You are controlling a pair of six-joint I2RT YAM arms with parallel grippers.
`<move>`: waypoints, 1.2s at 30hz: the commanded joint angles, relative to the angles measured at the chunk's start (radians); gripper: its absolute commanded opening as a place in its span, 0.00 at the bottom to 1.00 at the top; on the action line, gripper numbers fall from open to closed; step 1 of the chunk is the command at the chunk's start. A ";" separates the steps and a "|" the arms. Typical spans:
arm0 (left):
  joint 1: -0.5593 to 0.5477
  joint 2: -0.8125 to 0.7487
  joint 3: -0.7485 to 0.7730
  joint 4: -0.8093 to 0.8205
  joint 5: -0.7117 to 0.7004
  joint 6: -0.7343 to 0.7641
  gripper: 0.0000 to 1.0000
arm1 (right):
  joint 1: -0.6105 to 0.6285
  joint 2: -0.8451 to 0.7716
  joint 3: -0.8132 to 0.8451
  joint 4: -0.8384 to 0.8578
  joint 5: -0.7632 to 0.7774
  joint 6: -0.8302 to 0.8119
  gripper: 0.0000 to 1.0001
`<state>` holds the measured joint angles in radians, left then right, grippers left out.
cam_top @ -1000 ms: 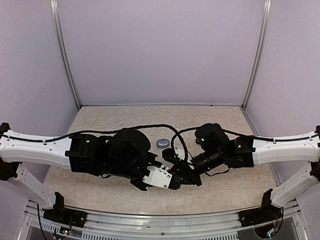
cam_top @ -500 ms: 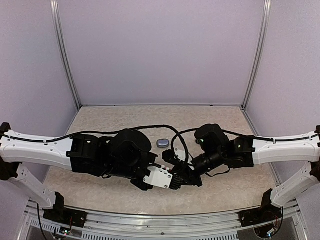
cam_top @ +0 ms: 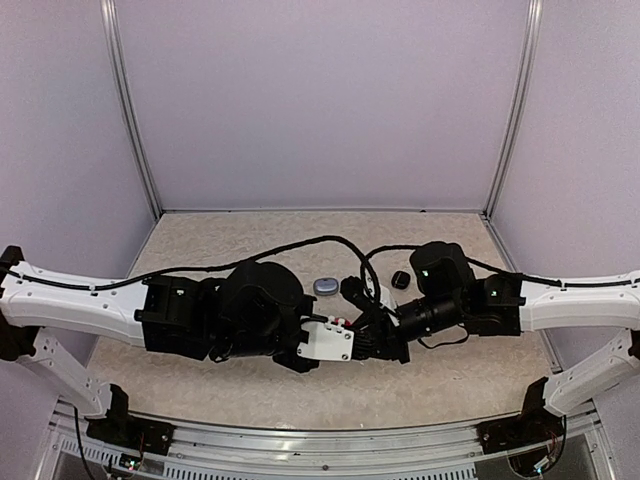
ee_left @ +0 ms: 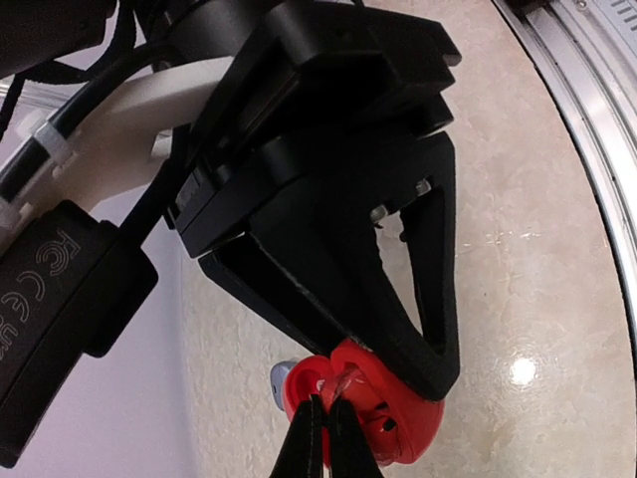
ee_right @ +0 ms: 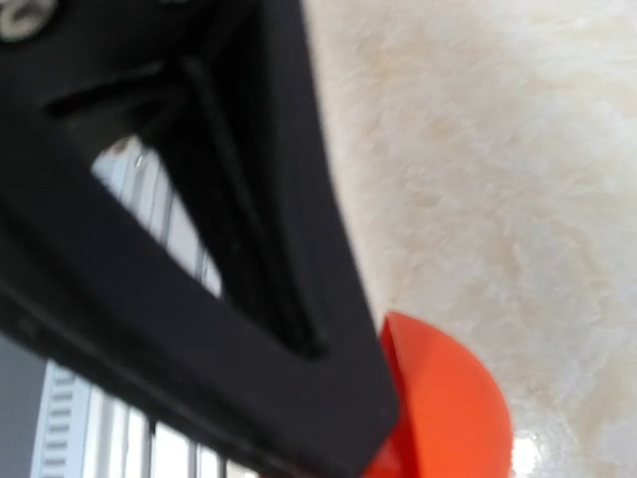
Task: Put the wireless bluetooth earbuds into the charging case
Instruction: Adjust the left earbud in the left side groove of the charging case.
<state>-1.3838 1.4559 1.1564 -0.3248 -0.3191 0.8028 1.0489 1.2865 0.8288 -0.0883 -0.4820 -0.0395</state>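
My right gripper [cam_top: 366, 331] is shut on an open red charging case [ee_left: 398, 418] and holds it above the table. Its black fingers [ee_left: 438, 299] clamp the case from both sides. The case also shows in the right wrist view [ee_right: 443, 408] and as a red spot in the top view [cam_top: 344, 322]. My left gripper [ee_left: 326, 403] has its thin tips shut together at the case's open inside, pinching a small red earbud [ee_left: 345, 384] with a shiny spot. No other earbuds show.
A closed grey-blue case [cam_top: 325, 286] lies on the table behind the grippers; its edge shows in the left wrist view [ee_left: 280, 376]. A black case [cam_top: 401, 279] lies to its right. The table's front rail [ee_left: 587, 90] is near.
Both grippers have shifted a little to the right. The right arm has pulled back, uncovering the black case. The red case now shows between the grippers in the top view.
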 commanded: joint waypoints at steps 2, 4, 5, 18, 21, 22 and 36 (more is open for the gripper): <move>-0.031 0.039 -0.046 0.026 -0.034 -0.050 0.00 | -0.027 -0.073 -0.014 0.268 -0.031 0.130 0.00; -0.043 0.019 -0.074 0.064 -0.039 -0.033 0.00 | -0.034 -0.077 -0.026 0.293 -0.040 0.150 0.00; -0.045 0.012 -0.083 0.073 -0.036 -0.024 0.00 | -0.038 -0.078 -0.031 0.302 -0.047 0.158 0.00; -0.091 -0.021 -0.107 0.056 -0.026 0.049 0.00 | -0.083 -0.105 -0.054 0.304 0.048 0.207 0.00; -0.104 -0.002 -0.098 0.038 -0.038 0.056 0.00 | -0.086 -0.105 -0.051 0.298 0.066 0.210 0.00; -0.108 0.002 -0.096 0.033 -0.040 0.057 0.00 | -0.086 -0.103 -0.049 0.295 0.074 0.212 0.00; -0.161 0.022 -0.090 0.013 -0.096 0.073 0.00 | -0.104 -0.083 -0.029 0.266 0.145 0.242 0.00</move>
<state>-1.4818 1.4429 1.0836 -0.1493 -0.5457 0.8726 1.0073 1.2293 0.7547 0.0467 -0.5003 0.1600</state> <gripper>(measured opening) 0.018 0.213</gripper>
